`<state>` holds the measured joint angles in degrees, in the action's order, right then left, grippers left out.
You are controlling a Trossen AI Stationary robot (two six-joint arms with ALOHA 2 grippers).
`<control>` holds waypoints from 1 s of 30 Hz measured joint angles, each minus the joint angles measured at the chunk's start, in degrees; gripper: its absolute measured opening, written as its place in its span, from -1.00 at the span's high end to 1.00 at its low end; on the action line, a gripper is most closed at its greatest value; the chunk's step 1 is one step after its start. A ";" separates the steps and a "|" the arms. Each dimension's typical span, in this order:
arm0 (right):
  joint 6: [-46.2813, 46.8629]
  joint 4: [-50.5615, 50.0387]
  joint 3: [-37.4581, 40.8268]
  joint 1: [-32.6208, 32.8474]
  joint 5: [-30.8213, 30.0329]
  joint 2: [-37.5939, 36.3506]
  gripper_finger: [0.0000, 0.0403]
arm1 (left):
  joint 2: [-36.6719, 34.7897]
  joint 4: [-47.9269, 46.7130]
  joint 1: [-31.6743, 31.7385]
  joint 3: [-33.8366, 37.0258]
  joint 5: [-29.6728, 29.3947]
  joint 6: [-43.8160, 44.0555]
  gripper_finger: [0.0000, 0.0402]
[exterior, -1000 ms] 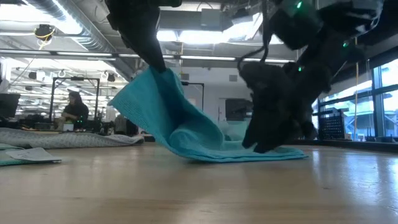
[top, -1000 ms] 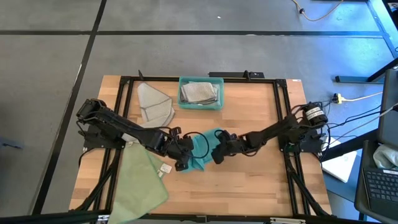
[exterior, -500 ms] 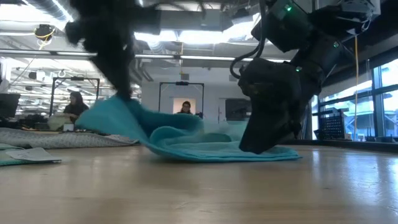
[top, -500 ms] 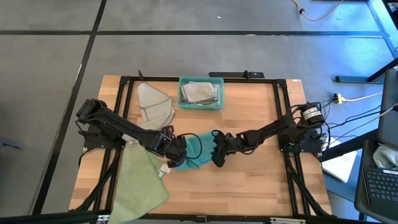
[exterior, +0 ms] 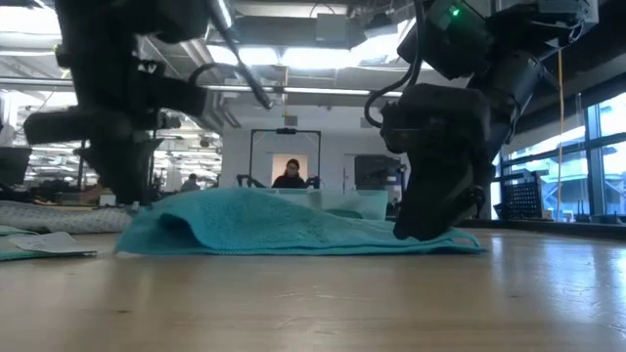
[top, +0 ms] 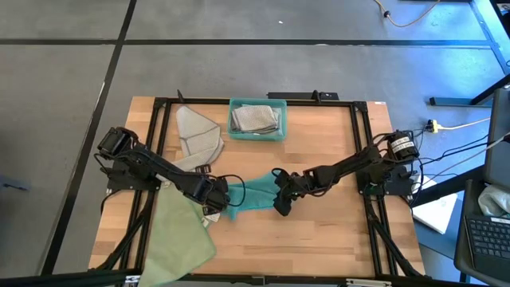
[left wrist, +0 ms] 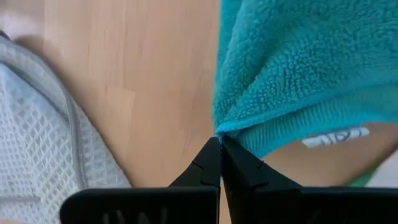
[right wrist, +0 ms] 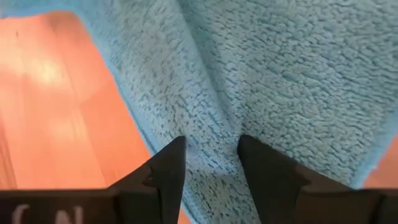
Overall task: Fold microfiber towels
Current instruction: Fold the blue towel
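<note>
— What carries everything?

— A pale wooden table (top: pixel 319 247) ringed by a black metal frame (top: pixel 362 127), standing on a grey floor. Seen level across the boards, the room behind is a workshop with ceiling lights, and a person sits far back in a doorway.

— And the cloth being worked?

— A teal fluffy microfiber towel (top: pixel 253 195) lies near the middle of the table, stretched low between the two arms. Its long axis runs from the table's left edge toward its right edge, with one end pointing at each gripper.

— How do the hands stand?

— The left gripper (top: pixel 217 202) has its fingers (left wrist: pixel 211 165) pressed together, pinching the towel's left corner; a small white tag (left wrist: pixel 336 137) shows on the hem just beside them. The right gripper (top: pixel 280 204) pinches a fold of the same towel at its right end, its fingers (right wrist: pixel 165 171) apart with pile bunched between them.

— What else is there?

— A pale green cloth (top: pixel 182 235) lies at the near left corner, hanging over the edge. A light grey folded cloth (top: pixel 199 135) lies near the far edge, left of a teal plastic bin (top: pixel 256 134) holding a grey waffle-weave cloth (top: pixel 255 118).
</note>
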<state>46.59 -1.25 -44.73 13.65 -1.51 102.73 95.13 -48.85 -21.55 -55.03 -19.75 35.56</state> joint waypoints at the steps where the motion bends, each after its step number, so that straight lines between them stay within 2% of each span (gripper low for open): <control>1: -0.51 -0.32 0.00 0.00 0.23 -0.20 0.20 | 0.00 0.01 -0.02 0.55 0.00 0.15 1.00; 17: -1.92 -3.00 0.53 -0.42 2.82 -3.01 0.20 | 0.00 4.67 3.14 2.33 1.24 -0.45 1.00; 24: -1.79 -5.02 1.05 -2.16 2.41 -8.93 0.20 | 0.00 4.05 3.36 -1.81 1.72 -6.39 1.00; 30: -2.96 -1.07 0.92 -3.88 0.88 -13.53 0.20 | -0.02 6.12 3.15 -4.81 1.66 -10.44 1.00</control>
<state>43.63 -2.32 -43.81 9.77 -0.63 89.21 95.11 -42.73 -18.39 -59.84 -18.09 25.12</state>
